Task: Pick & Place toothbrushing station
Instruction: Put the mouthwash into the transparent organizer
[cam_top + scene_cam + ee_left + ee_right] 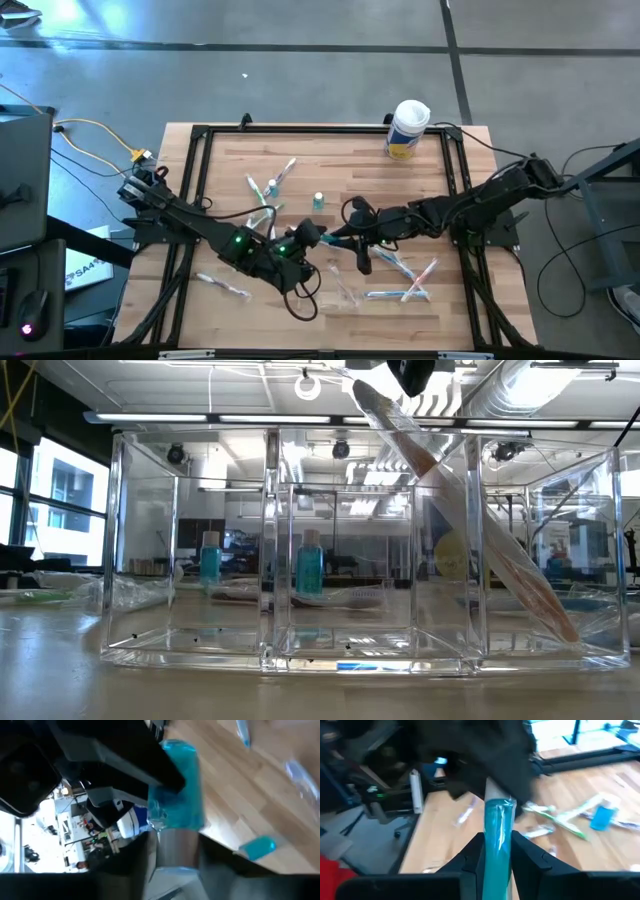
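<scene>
**A:** Starting at the grippers, where are they?

**B:** In the high view the two dark arms meet at the centre of the frame. The left gripper (305, 238) comes in from the lower left and the right gripper (337, 240) from the right, tip to tip over the wooden table (440, 310).

**A:** Is anything held?

**B:** Yes. In the right wrist view the right gripper (497, 840) is clamped on a teal object (497, 820), one finger pressed to each side. Its far end runs into the dark bulk of the other arm. In the left wrist view the same teal object (180, 785) fills the middle of the frame. Whether the left gripper grips it, I cannot tell.

**A:** And the rest of the toothbrushing things?

**B:** Toothbrushes lie loose on the table: a cluster (405, 270) at lower right, a single one at lower left and a few (280, 175) above centre. A small white-capped teal bottle stands just above the grippers.

**A:** The holder?

**B:** The clear plastic holder (270, 560) spans the low view. One toothbrush (500, 550) leans slantwise in it, lower end in the right-hand compartment. Two teal bottles (308, 565) show through its walls.

**A:** Anything else?

**B:** A white canister (408, 128) with a yellow label stands at the table's upper right.
</scene>
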You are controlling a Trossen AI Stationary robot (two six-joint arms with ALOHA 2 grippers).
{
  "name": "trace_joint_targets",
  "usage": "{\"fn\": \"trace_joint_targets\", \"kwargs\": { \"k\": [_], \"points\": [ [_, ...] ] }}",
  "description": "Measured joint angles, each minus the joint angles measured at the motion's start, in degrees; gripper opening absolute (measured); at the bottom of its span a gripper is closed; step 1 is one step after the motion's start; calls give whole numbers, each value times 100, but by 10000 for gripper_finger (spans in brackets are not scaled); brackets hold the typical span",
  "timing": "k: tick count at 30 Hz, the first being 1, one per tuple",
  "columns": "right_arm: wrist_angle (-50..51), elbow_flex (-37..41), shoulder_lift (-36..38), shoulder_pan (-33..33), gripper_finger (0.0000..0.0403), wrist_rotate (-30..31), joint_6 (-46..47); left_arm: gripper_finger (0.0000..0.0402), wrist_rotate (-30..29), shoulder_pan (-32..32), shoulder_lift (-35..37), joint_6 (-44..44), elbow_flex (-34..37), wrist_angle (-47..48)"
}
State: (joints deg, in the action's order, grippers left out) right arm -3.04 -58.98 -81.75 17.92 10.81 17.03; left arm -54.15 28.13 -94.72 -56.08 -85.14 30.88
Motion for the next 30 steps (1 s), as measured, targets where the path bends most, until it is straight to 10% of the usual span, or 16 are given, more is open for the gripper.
{"fn": "trace_joint_targets", "kwargs": {
  "k": [7,14,23,30],
  "points": [
    [81,0,-1,59,63,127,-254,323,-614,56,0,446,-1,-328],
    [255,0,-3,306,63,1047,-855,360,-1749,522,7,538,-1,-369],
    [123,0,-1,848,63,2980,-2029,362,595,782,888,3023,-1,177],
    [-431,-1,-9,1122,63,3510,-2804,362,1129,357,1353,5087,-1,268]
  ]
}}
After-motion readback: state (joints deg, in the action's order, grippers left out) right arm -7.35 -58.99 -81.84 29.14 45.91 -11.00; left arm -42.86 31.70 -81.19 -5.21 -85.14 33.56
